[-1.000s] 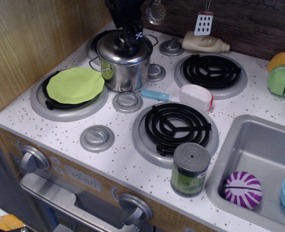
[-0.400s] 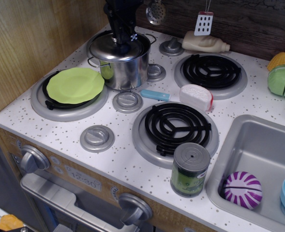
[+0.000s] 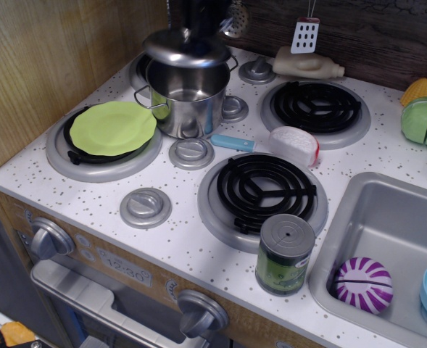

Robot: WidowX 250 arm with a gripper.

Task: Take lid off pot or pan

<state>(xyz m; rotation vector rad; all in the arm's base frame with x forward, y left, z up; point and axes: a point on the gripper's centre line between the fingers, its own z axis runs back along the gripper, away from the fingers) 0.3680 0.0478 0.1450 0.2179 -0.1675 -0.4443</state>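
The shiny steel pot [image 3: 189, 105] stands on the stove top between the back left and front left burners, its mouth open and its inside visible. The shiny domed lid [image 3: 186, 49] hangs level a little above the pot's rim. My dark gripper [image 3: 199, 30] comes down from the top edge and is shut on the lid's knob; the knob itself is hidden by the fingers.
A lime green plate [image 3: 112, 127] lies on the front left burner. A blue stick [image 3: 233, 143] and a white and red piece [image 3: 294, 145] lie right of the pot. A green-labelled can [image 3: 285, 254] stands at the front. The sink [image 3: 387, 225] is at the right.
The lid sat on the pot; it has been lifted off and now hangs above the rim, held by my gripper. The pot has stayed in place.
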